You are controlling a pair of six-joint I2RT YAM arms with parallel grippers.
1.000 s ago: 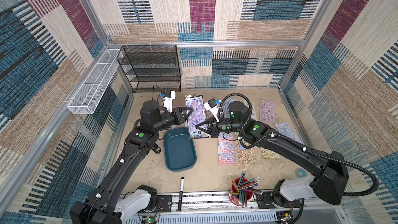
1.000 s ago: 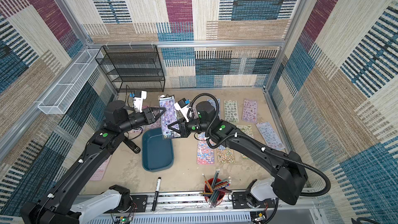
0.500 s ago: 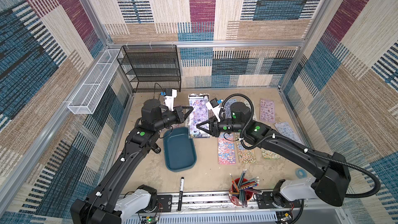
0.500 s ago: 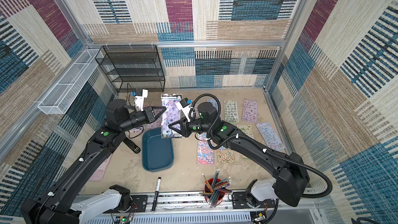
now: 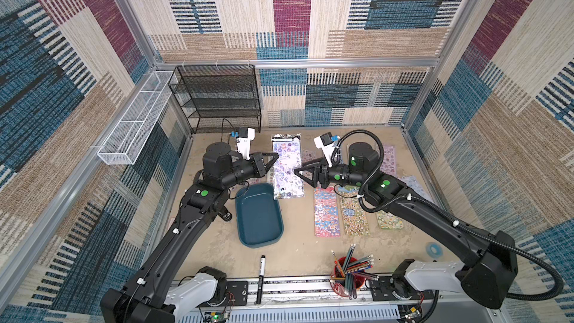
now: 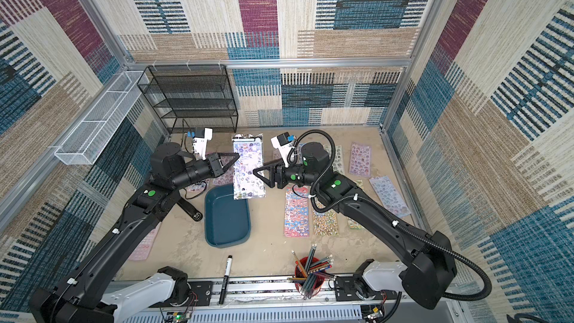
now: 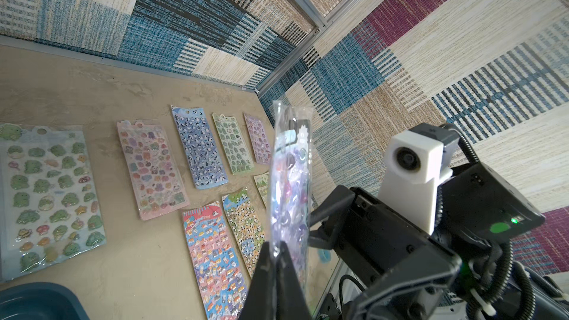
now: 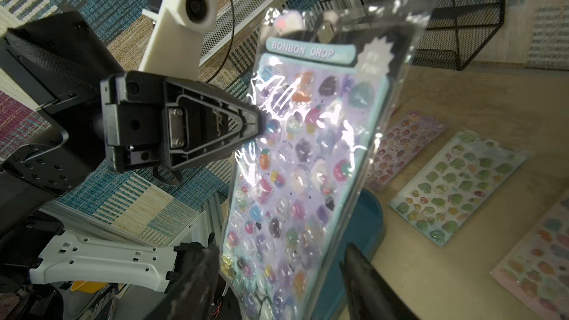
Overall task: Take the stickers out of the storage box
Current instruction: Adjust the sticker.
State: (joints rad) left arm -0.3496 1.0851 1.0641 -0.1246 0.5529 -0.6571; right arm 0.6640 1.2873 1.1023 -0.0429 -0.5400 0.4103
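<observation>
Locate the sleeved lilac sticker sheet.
In both top views the lilac sticker sheet is aloft near the far end of the storage box, pinched by the left gripper, facing the open right gripper.

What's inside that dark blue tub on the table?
Only its bare blue floor shows in both top views: no sticker sheets visible inside the storage box. The sheet held by the left gripper covers its far corner.
</observation>
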